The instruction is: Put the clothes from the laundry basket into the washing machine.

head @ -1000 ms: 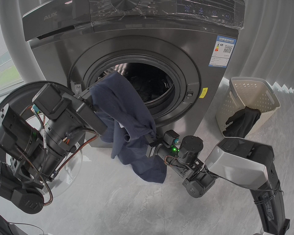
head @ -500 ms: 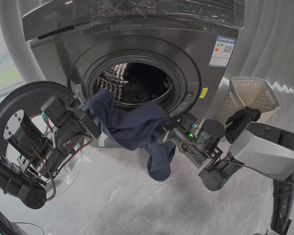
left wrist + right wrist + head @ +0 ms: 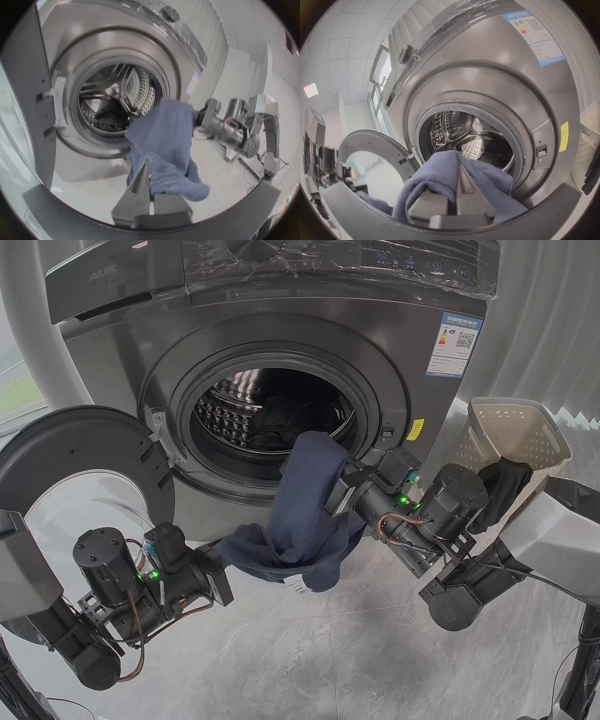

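Observation:
A navy blue garment [image 3: 306, 515] hangs in front of the washing machine [image 3: 400, 359], stretched between both grippers. My right gripper [image 3: 335, 482] is shut on its upper part, just before the lower right rim of the open drum [image 3: 250, 409]. My left gripper [image 3: 217, 552] is shut on a lower corner, down near the floor below the door. The left wrist view has the cloth [image 3: 165, 131] pinched in my left gripper [image 3: 150, 179]. In the right wrist view, folds of it [image 3: 440, 172] bunch over my right gripper [image 3: 456, 187]. Dark clothes [image 3: 275, 421] lie inside the drum.
The round machine door [image 3: 75, 452] stands swung open at the left. A cream laundry basket [image 3: 519, 427] stands on the floor right of the machine, with a black garment [image 3: 506, 487] draped over its front rim. Grey tiled floor lies in front.
My left gripper dropped from the drum's mouth down near the floor, pulling its end of the garment out. My right gripper rose toward the drum's rim with the other end.

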You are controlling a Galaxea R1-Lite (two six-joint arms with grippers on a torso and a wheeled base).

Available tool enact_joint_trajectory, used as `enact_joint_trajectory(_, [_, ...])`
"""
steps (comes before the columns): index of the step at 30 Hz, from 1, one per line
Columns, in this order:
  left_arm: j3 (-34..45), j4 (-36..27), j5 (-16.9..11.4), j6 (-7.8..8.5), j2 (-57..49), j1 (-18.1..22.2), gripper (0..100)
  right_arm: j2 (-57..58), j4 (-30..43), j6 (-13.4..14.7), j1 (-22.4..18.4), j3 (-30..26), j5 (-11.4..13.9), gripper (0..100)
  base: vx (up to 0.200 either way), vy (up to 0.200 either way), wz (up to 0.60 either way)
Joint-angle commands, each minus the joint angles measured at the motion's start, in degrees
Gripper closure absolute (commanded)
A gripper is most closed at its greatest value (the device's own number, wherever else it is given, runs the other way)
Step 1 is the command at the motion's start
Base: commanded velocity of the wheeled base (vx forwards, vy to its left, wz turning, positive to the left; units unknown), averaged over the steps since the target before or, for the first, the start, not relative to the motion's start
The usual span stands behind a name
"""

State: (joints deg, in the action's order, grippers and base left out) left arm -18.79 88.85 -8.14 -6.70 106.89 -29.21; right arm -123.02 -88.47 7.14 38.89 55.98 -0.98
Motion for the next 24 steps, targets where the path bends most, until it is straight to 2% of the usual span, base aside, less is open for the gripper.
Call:
enact_joint_trajectory(1, [1.30,0.10,-0.91,0.11,4.38,-0.23,100,0.58,-0.04,0.06,0.49,0.01,-0.08,100,0.000,0.000,0.00])
enact_joint_trajectory(6, [1.47,0.10,-1.17,0.20,5.17,0.20,100,0.50,-0.04,-0.02,0.75,0.45,-0.17,100,0.000,0.000,0.00])
enact_joint_trajectory(7, [1.56,0.10,-1.17,0.29,5.35,0.29,0,0.50,-0.04,-0.02,0.75,0.53,-0.17,100,0.000,0.000,0.00])
enact_joint_trajectory(11, [2.17,0.01,-1.17,0.20,6.05,0.29,0,0.58,-0.04,0.06,0.66,0.62,-0.17,100,0.000,0.000,0.00])
enact_joint_trajectory(14, [5.60,-0.08,-1.09,0.29,7.90,0.38,0,0.58,0.05,-0.02,0.66,0.71,-0.17,100,0.000,0.000,0.00])
enact_joint_trajectory(16, [8.24,-0.08,-1.17,1.17,9.22,0.03,0,0.41,0.05,-0.02,0.66,1.06,-0.17,100,0.000,0.000,0.00])
enact_joint_trajectory(19, [11.14,0.10,-1.61,4.42,10.01,-0.76,0,0.23,-0.04,0.06,0.75,1.15,-0.17,100,0.000,0.000,0.00])
enact_joint_trajectory(24, [13.42,0.01,-3.55,5.30,6.05,-2.52,0,0.23,-0.04,0.24,1.45,0.89,-0.26,100,0.000,0.000,0.00])
